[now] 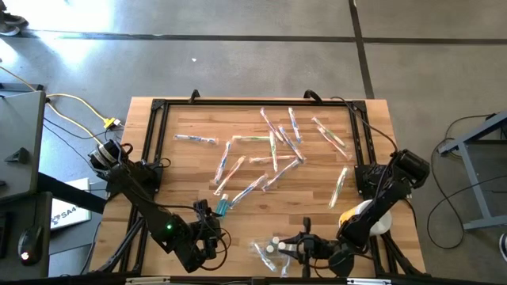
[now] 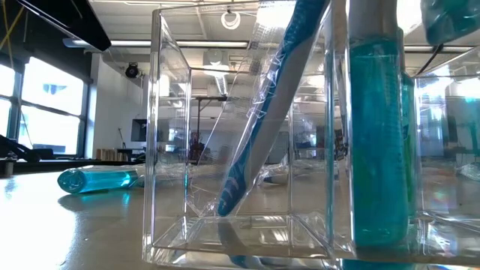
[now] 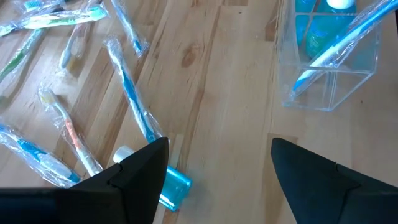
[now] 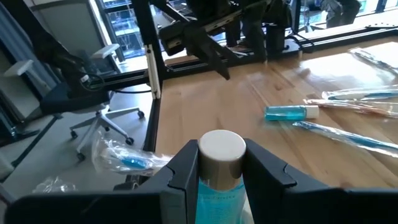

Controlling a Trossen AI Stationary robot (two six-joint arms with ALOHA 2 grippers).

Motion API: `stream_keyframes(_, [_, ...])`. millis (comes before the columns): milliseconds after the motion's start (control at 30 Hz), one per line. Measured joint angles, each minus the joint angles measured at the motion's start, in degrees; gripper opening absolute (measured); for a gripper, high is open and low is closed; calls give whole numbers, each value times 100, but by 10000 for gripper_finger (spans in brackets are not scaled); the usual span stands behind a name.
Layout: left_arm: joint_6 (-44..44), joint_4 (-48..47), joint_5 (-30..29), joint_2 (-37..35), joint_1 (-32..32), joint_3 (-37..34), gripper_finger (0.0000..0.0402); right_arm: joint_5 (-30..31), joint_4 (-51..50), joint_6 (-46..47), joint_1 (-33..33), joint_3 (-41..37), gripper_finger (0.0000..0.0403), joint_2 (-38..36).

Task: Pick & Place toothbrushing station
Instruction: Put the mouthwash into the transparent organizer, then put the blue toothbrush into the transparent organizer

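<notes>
1. 2 grippers at table's near edge.
2. Left gripper (image 3: 214,171): fingers wide apart, empty, above blue tube (image 3: 166,186) lying on table (image 3: 224,81).
3. Right gripper (image 4: 221,165): fingers clamped on white-capped bottle (image 4: 221,155), upright.
4. Clear organizer (image 3: 333,68): holds 2 wrapped toothbrushes (image 3: 339,43), leaning.

left pincer (image 3: 214,171): agape, low | right pincer (image 4: 221,168): clamped, gripping

Roughly a dozen wrapped toothbrushes (image 1: 273,150) lie scattered center frame (overlaps blur the tally); one blue tube lies near them.
</notes>
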Motion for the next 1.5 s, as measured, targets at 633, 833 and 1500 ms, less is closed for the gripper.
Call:
stream_keyframes(633, [0, -11, -2, 0, 0, 0, 278, -330, 804, -372, -203, 0, 86, 642])
stream_keyframes(833, [0, -13, -1, 0, 0, 0, 278, -382, 562, -223, -189, 0, 131, 642])
stream_keyframes(1500, [345, -70, 242, 0, 2, 0, 278, -392, 610, -1888, -121, 4, 238, -403])
